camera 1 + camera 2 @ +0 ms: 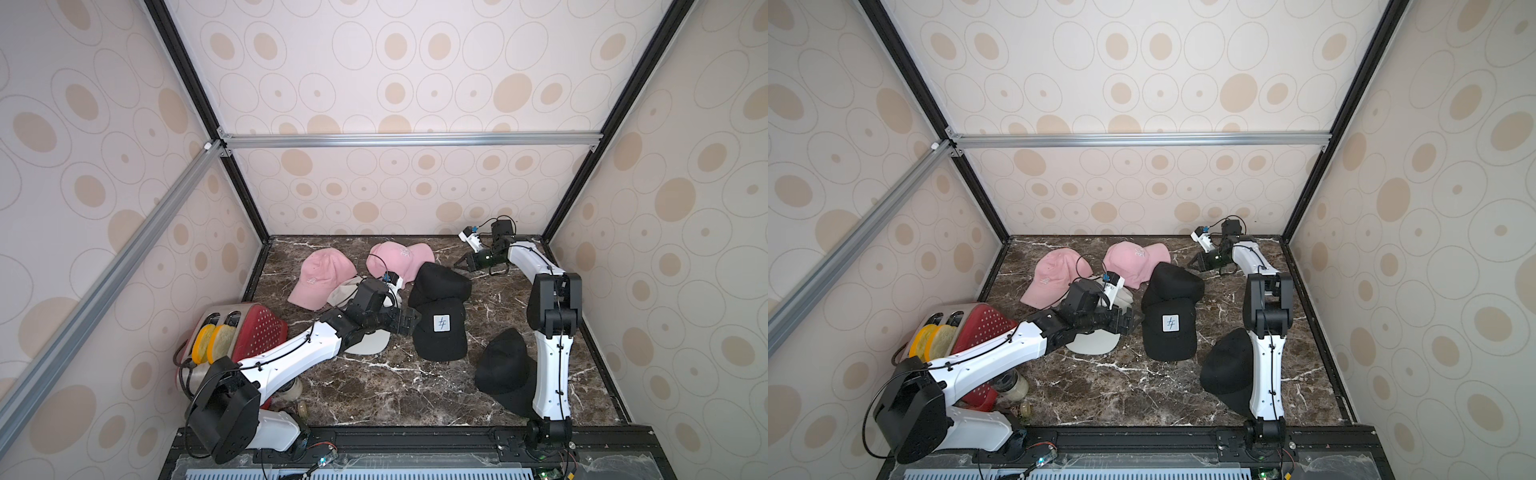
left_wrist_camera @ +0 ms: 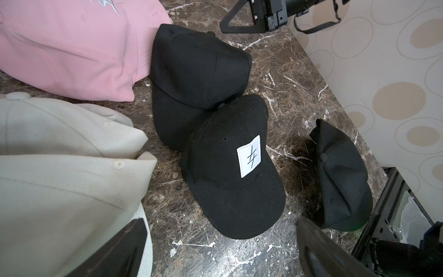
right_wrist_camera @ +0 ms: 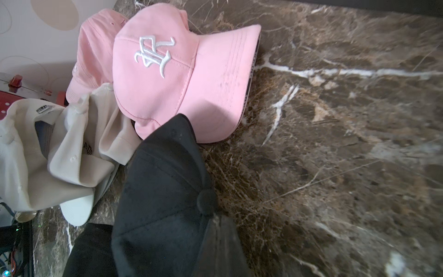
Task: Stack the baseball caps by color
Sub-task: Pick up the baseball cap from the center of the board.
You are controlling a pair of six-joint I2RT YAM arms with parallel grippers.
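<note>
Two pink caps (image 1: 322, 276) (image 1: 399, 259) lie at the back of the marble table. A plain black cap (image 1: 442, 282) overlaps a black cap with a white tag (image 1: 440, 332). A third black cap (image 1: 505, 365) lies partly behind the right arm. White caps (image 1: 345, 291) are heaped under the left arm. My left gripper (image 1: 409, 322) hovers open between the white heap (image 2: 60, 167) and the tagged cap (image 2: 230, 179), holding nothing. My right gripper (image 1: 459, 264) is shut, its tips (image 3: 217, 219) right beside the plain black cap's (image 3: 163, 191) crown button, with nothing visibly gripped.
A red toaster (image 1: 249, 332) with two bread slices stands at the front left. A jar (image 1: 291, 388) and a small round object (image 1: 303, 409) lie under the left arm. Patterned walls enclose the table (image 1: 374, 395) on three sides.
</note>
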